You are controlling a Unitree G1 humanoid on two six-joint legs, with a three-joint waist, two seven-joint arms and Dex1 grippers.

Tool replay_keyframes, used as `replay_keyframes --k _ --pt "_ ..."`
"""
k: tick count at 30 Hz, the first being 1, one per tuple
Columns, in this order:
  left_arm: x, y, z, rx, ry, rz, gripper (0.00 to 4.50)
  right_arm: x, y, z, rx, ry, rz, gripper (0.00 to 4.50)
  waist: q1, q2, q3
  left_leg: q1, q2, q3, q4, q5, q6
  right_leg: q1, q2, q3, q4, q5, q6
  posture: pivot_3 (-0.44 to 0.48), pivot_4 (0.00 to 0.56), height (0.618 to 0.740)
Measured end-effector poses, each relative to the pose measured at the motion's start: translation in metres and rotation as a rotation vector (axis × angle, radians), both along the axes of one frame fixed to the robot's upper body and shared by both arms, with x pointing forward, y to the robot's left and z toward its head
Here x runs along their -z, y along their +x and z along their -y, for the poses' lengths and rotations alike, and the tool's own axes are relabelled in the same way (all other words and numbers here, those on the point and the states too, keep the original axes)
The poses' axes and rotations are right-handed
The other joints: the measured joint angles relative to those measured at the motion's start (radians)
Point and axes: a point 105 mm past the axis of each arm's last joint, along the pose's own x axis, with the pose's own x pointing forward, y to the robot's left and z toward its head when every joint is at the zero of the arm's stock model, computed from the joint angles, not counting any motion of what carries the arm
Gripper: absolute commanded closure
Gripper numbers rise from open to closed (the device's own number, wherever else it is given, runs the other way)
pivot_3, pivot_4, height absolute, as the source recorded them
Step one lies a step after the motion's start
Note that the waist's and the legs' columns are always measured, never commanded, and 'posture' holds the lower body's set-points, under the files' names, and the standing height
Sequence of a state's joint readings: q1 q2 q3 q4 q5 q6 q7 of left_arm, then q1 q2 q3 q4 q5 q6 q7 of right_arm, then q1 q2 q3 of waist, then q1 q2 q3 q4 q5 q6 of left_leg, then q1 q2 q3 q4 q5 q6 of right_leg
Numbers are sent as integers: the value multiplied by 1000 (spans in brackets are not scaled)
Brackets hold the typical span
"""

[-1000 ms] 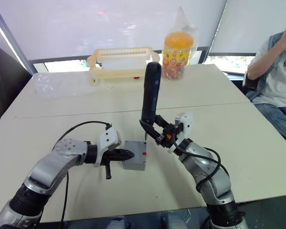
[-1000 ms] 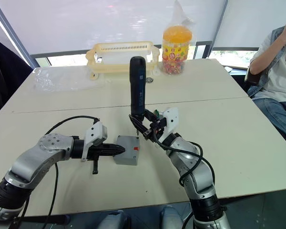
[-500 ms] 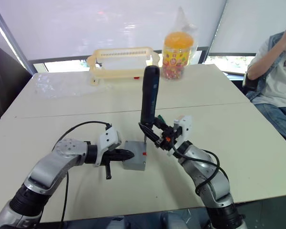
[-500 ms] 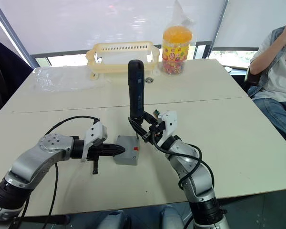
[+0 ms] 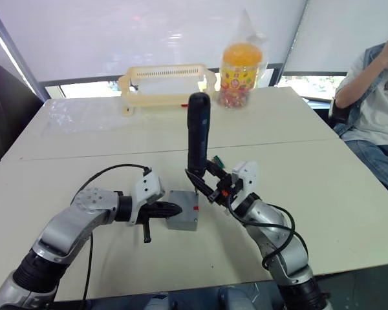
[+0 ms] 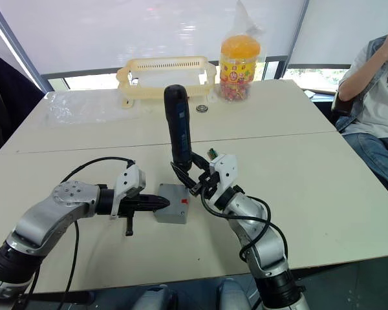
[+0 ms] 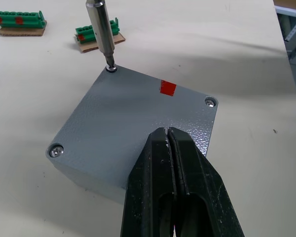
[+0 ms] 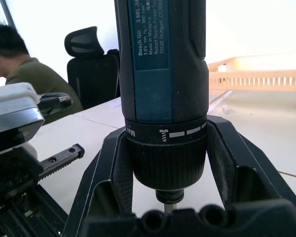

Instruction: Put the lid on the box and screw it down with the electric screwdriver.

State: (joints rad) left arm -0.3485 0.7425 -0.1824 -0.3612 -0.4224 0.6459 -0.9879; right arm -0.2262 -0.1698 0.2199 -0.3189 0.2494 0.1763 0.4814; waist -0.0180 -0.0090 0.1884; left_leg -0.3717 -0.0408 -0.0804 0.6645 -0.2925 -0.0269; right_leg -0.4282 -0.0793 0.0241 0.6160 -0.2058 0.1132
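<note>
Grey lid (image 7: 138, 118) sits on box (image 5: 182, 224) | right gripper (image 6: 195, 179) jaws clamp electric screwdriver (image 5: 198, 137), bit in corner screw (image 7: 111, 68) | left gripper (image 7: 169, 148) jaws closed, empty, pressing lid

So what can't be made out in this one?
- Fourth corner screw of the lid: left wrist view, hidden behind the left gripper.
- Bit tip of the electric screwdriver: right wrist view, hidden behind the right gripper.
- Box walls below the lid: mostly out of sight in left wrist view.
</note>
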Motion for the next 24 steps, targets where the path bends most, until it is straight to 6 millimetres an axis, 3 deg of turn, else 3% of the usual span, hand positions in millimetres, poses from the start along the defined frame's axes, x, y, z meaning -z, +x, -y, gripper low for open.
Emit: replay_keyframes --k 18,24 --pt "6 2 -3 -17 14 4 4500 16 4 1 30 -23 8 2811 1 -1 -18 5 0 0 -1 0 0 5 0 0 -1 -3 -3 0 150 740" --pt "9 3 -4 -27 21 0 4500 21 4 0 38 -10 -18 2811 0 -1 -20 18 1 -1 -3 -2 4 18 0 0 -2 -11 -5 0 150 740"
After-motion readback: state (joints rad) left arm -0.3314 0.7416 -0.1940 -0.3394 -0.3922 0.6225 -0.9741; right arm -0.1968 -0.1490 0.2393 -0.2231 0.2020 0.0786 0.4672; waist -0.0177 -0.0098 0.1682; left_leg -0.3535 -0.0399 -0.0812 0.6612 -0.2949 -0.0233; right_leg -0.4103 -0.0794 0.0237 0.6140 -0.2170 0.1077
